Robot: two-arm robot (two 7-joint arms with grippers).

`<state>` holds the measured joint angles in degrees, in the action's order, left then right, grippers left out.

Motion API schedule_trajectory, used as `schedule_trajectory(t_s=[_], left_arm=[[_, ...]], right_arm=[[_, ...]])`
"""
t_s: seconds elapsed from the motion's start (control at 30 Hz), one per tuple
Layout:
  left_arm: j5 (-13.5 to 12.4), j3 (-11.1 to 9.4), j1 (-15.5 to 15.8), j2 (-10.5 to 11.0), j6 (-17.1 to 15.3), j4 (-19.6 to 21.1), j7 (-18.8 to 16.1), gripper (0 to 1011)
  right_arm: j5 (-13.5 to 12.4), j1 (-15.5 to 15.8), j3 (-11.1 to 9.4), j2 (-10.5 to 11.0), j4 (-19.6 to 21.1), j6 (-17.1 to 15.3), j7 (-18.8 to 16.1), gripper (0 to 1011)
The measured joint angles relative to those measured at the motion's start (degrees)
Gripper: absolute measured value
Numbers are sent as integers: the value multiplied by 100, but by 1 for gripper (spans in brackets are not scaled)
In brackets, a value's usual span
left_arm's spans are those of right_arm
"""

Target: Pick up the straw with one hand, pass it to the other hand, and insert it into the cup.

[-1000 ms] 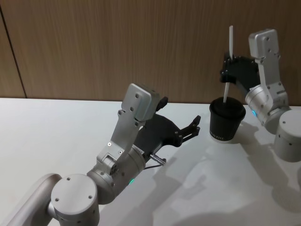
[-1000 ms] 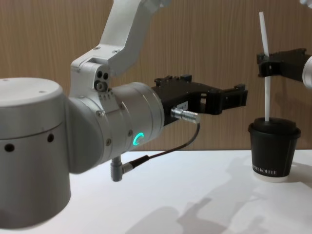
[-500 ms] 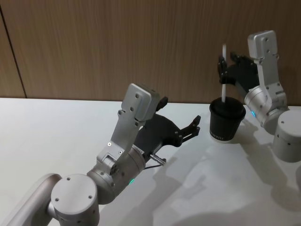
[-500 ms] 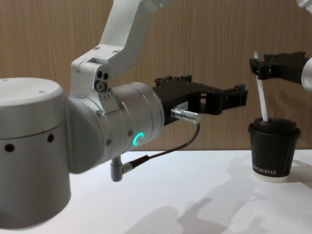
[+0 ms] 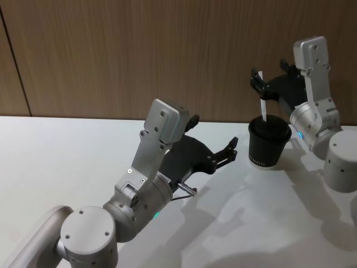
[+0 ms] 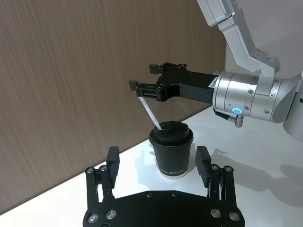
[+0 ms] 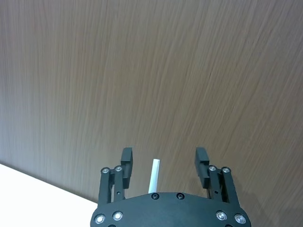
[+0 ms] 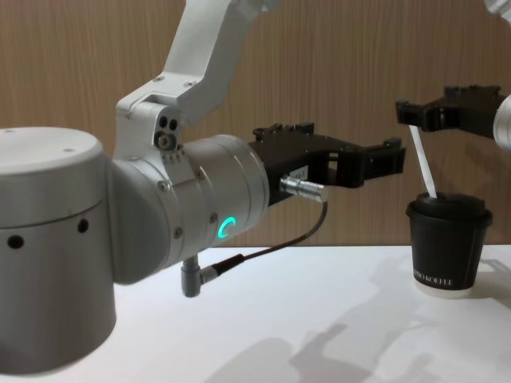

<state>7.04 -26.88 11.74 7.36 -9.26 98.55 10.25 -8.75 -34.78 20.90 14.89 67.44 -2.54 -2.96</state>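
One white table (image 5: 67, 151) — wood-panel wall (image 5: 139, 50) behind cup (image 5: 269, 144).

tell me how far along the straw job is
Nearly finished: the straw already stands tilted in the cup's lid. The right gripper is open around its top, not pinching it. The left gripper sits open and empty nearby. Left: withdrawing the right arm.
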Motion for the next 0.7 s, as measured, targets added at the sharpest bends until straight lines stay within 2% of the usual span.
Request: schedule_trajectory(t_s=[0.07,0.13,0.27,0.7], left_arm=[[0,0,0,0,0,0,0,1003],[0,0,0,0,0,0,0,1003],[-2,2,0,0,0,0,0,1003],[-123,77,-27,1,-4,67,-84,1003]], right_arm=[[1,0,-1,-1,-1,-1,0,856],[3,0,-3,-2,-3,-3,0,873],[5,9,-11,-3,8,-5,-2,998],[-100,357,-91,161,472,-12,-236,1001]])
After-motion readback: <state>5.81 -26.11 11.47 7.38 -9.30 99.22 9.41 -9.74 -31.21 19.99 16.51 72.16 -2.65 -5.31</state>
